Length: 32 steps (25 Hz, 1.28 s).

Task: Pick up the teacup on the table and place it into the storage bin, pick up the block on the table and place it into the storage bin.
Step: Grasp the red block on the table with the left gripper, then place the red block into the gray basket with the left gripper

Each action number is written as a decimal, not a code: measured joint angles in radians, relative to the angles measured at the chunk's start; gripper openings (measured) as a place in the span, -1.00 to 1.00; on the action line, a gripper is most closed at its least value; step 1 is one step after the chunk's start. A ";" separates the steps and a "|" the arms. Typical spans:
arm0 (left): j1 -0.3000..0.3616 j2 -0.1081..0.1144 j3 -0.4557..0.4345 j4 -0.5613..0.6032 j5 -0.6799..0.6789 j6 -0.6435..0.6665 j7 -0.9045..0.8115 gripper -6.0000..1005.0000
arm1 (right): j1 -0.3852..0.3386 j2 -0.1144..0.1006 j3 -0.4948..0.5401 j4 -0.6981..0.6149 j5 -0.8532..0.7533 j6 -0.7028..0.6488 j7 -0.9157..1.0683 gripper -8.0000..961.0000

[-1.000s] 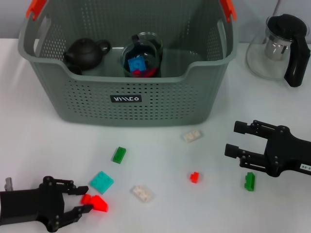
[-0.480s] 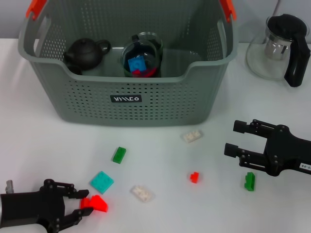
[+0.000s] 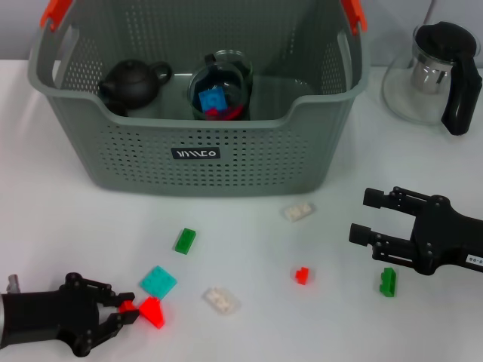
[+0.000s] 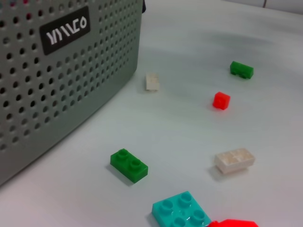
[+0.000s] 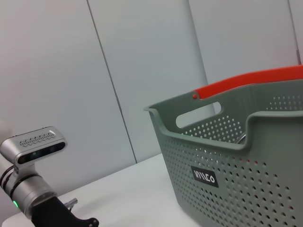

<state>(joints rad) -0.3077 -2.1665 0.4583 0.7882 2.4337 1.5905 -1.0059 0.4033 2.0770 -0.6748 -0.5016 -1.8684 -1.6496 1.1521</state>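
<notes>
Closing now, the left gripper (image 3: 124,313) is pinching its fingers onto the red block (image 3: 152,311), well in front of the storage bin (image 3: 196,154); right gripper (image 3: 370,216) hovers spread near the bin's front corner. That grip has the block between the fingers, so lifting could raise it from beside the teal block (image 3: 158,282).

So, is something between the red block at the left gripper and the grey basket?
The left gripper is closing on the red block. A teal block and green block lie toward the grey perforated basket; lifting over clears them.
</notes>
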 joint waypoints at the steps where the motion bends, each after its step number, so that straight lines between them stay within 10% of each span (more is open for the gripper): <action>1: 0.000 0.000 0.000 0.001 0.001 0.000 -0.001 -0.33 | 0.000 0.000 0.000 0.000 0.000 0.000 0.000 0.58; 5: 0.000 0.001 -0.002 0.016 0.002 0.020 -0.009 -0.61 | 0.001 0.000 0.000 0.000 0.000 0.000 0.000 0.58; 20: -0.080 0.053 -0.202 0.031 -0.151 0.382 -0.029 -0.60 | 0.006 0.000 0.000 0.000 0.000 0.001 0.000 0.58; 32: -0.219 0.063 -0.199 -0.048 -0.437 0.396 -0.208 -0.60 | 0.002 0.000 0.000 0.000 0.000 -0.002 -0.001 0.58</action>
<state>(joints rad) -0.5263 -2.1031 0.2597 0.7398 1.9969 1.9867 -1.2137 0.4054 2.0766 -0.6750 -0.5016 -1.8683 -1.6512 1.1506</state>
